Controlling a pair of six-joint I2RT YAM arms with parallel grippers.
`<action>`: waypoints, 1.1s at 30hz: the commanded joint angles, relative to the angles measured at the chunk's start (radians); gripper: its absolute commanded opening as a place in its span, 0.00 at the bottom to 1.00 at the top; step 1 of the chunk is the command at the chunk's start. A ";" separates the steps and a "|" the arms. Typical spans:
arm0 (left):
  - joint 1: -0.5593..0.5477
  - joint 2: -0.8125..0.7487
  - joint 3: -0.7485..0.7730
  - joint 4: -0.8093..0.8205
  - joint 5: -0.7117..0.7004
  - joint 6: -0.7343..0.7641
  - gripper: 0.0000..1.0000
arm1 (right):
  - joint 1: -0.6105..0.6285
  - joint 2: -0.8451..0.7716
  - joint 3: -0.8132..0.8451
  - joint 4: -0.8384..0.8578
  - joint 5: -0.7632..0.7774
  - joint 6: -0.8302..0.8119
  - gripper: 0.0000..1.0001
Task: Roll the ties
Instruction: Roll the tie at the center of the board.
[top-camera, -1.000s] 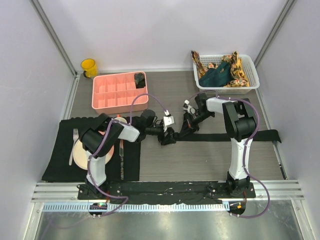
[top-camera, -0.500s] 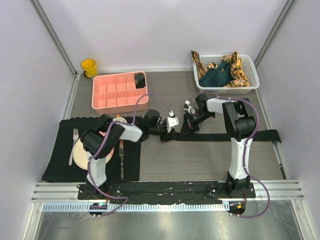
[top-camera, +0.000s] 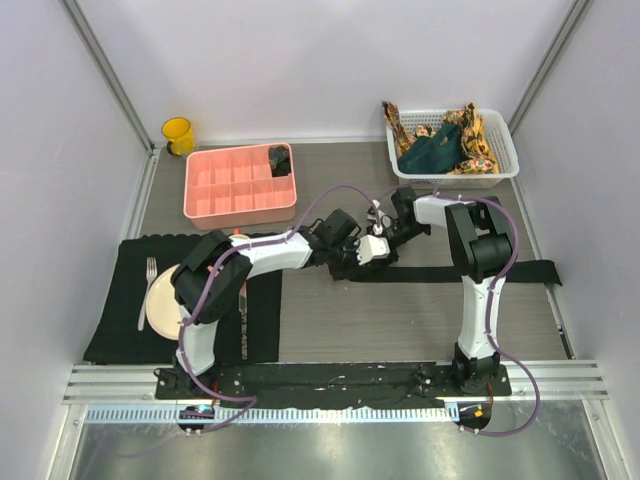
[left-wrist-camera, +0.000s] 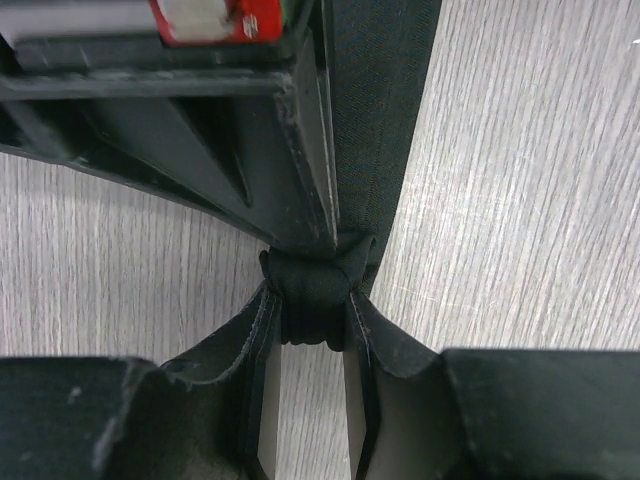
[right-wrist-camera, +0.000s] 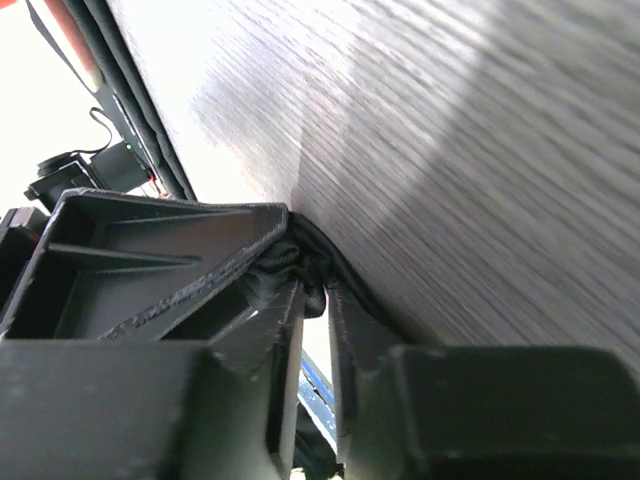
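The plain black tie (top-camera: 470, 271) lies flat across the table, running right from a small rolled end (top-camera: 368, 258). My left gripper (top-camera: 358, 254) is shut on that roll, seen in the left wrist view (left-wrist-camera: 313, 300) pinched between its fingertips. My right gripper (top-camera: 384, 238) meets it from the other side and is shut on the same roll (right-wrist-camera: 318, 283). The flat tie runs away in the left wrist view (left-wrist-camera: 380, 100). A dark teal tie (top-camera: 430, 152) and orange-yellow patterned ties (top-camera: 476, 135) lie in the white basket (top-camera: 505, 165).
A pink compartment tray (top-camera: 225, 190) holds a black roll (top-camera: 279, 158) in its back right cell. A yellow mug (top-camera: 178, 135) stands at the back left. A black mat (top-camera: 120, 335) at the left carries a plate (top-camera: 160, 310), fork (top-camera: 150, 290) and knife (top-camera: 242, 315).
My left arm has reached to the right, close against the right gripper. The tie's left end is about where it was and the flat part is about as long as before.
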 joint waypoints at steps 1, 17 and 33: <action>-0.012 0.053 0.005 -0.220 -0.056 0.031 0.15 | -0.038 -0.061 0.028 -0.022 -0.009 -0.059 0.26; -0.012 0.081 0.045 -0.248 -0.066 0.033 0.16 | 0.002 -0.058 -0.008 0.028 -0.078 0.064 0.36; -0.012 0.089 0.041 -0.234 -0.076 -0.004 0.33 | 0.036 0.069 -0.018 0.007 0.097 -0.048 0.09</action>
